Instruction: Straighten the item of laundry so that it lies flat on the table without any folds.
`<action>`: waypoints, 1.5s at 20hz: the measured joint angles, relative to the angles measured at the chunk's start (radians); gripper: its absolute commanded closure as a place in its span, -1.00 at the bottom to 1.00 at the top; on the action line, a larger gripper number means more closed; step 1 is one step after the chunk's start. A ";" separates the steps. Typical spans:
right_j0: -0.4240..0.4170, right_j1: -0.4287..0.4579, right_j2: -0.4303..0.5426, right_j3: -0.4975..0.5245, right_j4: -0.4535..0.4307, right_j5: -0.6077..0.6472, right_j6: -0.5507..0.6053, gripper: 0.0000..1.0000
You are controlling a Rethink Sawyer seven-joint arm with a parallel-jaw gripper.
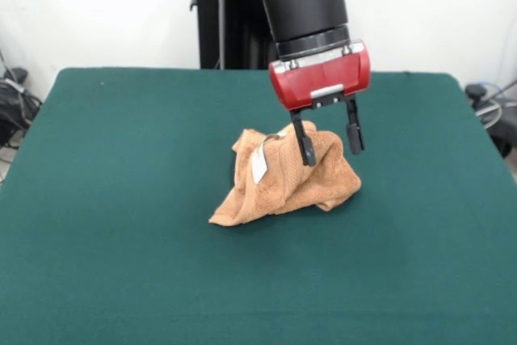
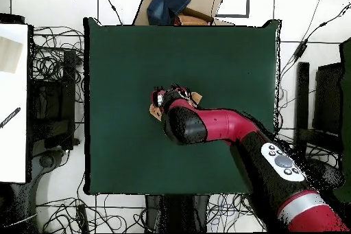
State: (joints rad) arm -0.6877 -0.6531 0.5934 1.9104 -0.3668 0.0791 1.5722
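The item of laundry (image 1: 283,179) is an orange-tan terry towel, crumpled into a raised heap near the middle of the dark green table (image 1: 113,224). Its small white label (image 1: 259,165) shows on the heap's left side. My gripper (image 1: 329,145) hangs over the heap's top right with its two black fingers spread open. One finger (image 1: 304,141) is in front of the cloth, the other (image 1: 354,135) is just past the towel's right edge. In the overhead view the arm (image 2: 206,125) covers most of the towel (image 2: 155,110); only small bits of cloth show.
Cables and dark equipment (image 1: 16,107) lie beyond the table's left edge, and more cables (image 1: 489,107) at the right. In the overhead view a cardboard box with blue cloth (image 2: 179,3) sits past the table's far edge, and a white surface (image 2: 14,101) stands at the left.
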 measured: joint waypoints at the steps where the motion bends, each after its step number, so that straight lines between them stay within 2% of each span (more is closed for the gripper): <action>1: 0.000 0.001 0.000 0.000 0.000 0.000 0.000 -1.00; 20: -0.062 0.032 0.000 0.000 0.000 0.000 0.000 -1.00; 30: -0.042 0.017 0.000 0.004 -0.035 0.000 0.000 -1.00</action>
State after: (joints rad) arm -0.7297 -0.6361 0.5934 1.9146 -0.4018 0.0789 1.5722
